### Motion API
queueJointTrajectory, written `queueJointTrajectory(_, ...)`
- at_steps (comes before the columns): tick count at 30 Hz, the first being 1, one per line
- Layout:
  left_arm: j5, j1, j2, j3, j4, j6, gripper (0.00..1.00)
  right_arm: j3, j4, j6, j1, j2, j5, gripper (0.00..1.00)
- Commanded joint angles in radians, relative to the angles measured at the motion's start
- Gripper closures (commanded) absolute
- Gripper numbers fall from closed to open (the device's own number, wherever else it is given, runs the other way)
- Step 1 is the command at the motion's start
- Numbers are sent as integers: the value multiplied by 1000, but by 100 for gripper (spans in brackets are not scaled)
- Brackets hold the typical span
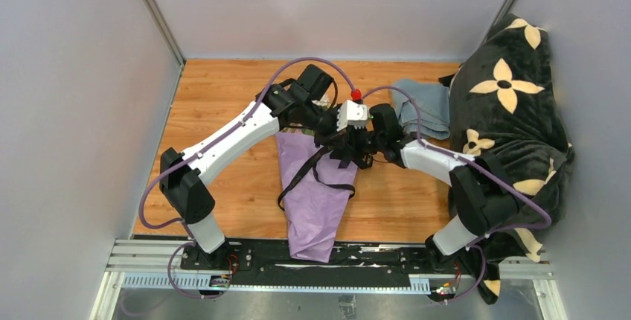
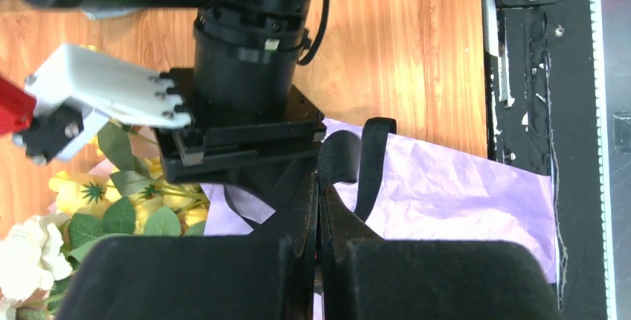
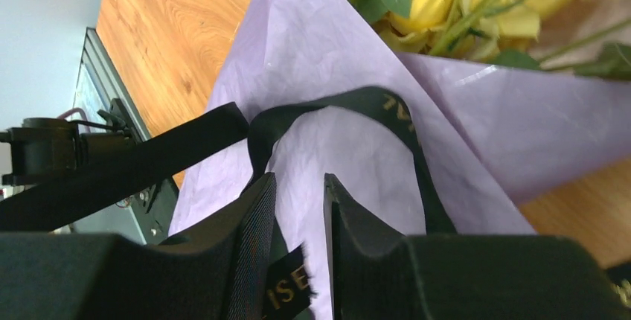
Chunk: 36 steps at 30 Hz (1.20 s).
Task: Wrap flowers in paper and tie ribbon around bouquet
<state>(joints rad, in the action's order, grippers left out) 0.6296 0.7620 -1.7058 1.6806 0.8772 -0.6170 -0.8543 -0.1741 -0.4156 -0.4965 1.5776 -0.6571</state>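
**Left gripper [image 2: 318, 193] clamps the ribbon [image 3: 372, 100], right gripper [image 3: 299, 186] stands partly open over the paper [image 3: 312, 59]**

In the left wrist view, the left gripper's two fingers press flat together low in the middle of the frame. The black ribbon comes up out of their tips in a loop that bends to the right.

In the right wrist view, the right gripper's fingers rise from the bottom edge with a narrow gap between them. Purple paper shows through the gap. A lettered end of the ribbon lies in it against the left-hand finger and does not look pinched. Above these tips the ribbon arches across the paper, and one band runs off to the left of the frame.

The paper forms a cone around the stems. In the top view this bouquet [image 1: 316, 201] lies mid-frame on the wooden table [image 1: 223, 97]. Its wide mouth is under the two grippers and its point reaches the black base plate [image 1: 372, 260] at the bottom. A strand of ribbon trails down the cone's left side.

The flowers [image 3: 431, 4] show as yellow blooms and green leaves at the top right of the right wrist view, and as white and yellow blooms at the lower left of the left wrist view.

A grey-blue cloth [image 1: 428, 104] lies at the upper right of the top view, touching a dark blanket [image 1: 513, 126] with cream flower shapes at the right edge
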Motion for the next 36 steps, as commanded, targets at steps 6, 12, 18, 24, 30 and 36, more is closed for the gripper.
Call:
queueJointTrajectory(6, 53, -4, -137, 4, 2, -3, 100, 53, 176, -29, 113, -241, 191, 62)
queueJointTrajectory(12, -71, 55, -270, 59, -26, 20, 100, 71, 346, 1, 222, -344, 250, 63)
queueJointTrajectory(18, -237, 18, -325, 97, -50, 59, 50, 79, 393, 125, 225, -408, 93, 64)
queueJointTrajectory(24, -215, 13, -94, -43, -51, -207, 19, 95, 404, 132, 224, -413, 39, 64)
queueJointTrajectory(30, -168, 31, 36, -260, -10, -574, 20, 121, 298, 54, 192, -357, -58, 67)
queueJointTrajectory(36, -237, 54, -59, -326, -42, -785, 18, 120, 367, 106, 145, -312, -41, 66)
